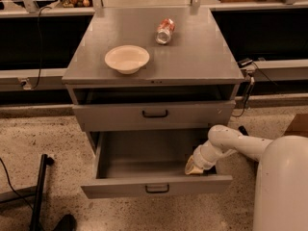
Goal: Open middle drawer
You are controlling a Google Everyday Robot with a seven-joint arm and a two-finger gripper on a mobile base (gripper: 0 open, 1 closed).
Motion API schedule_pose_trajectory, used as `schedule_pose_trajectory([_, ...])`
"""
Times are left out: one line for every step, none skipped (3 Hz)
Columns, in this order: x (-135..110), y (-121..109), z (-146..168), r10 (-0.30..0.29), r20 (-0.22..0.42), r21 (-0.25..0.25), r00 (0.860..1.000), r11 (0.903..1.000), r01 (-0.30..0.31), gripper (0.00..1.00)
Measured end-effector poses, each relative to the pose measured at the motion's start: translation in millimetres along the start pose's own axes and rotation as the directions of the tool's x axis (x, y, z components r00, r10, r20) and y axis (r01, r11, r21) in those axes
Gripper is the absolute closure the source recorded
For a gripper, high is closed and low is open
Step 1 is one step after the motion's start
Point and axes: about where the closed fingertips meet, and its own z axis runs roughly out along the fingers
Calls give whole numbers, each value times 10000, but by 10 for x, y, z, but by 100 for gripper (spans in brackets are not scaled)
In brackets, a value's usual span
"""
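The middle drawer (pixel 120 189) is the low-fronted grey drawer with a small black loop handle (pixel 157 188). It stands pulled far out, and its wide shallow tray is bare. My gripper (pixel 194 168) is inside the tray at its right front corner, just behind the drawer front. The white arm (pixel 240 146) reaches in from the right. The taller-fronted drawer (pixel 110 117) above, with a bigger black handle (pixel 155 113), is nearly closed.
On the cabinet top (pixel 202 57) sit a white bowl (pixel 127 58) and a tipped can (pixel 165 31). My white base (pixel 284 186) fills the lower right. A black stand leg (pixel 38 191) lies on the floor at left. Cables (pixel 248 88) hang at the cabinet's right.
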Motion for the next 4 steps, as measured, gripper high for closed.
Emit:
schedule_pose_trajectory([146,291,-48,-91,132,-973,9999,9952,103,100])
schedule_pose_trajectory([146,291,-48,-91,132,-973,9999,9952,104,100])
schedule_pose_trajectory([116,415,-119,-446,400,-1480,9982,9877,500,100])
schedule_pose_trajectory([-92,661,-352,-1452,1104,-2259,9832,9597,1671,100])
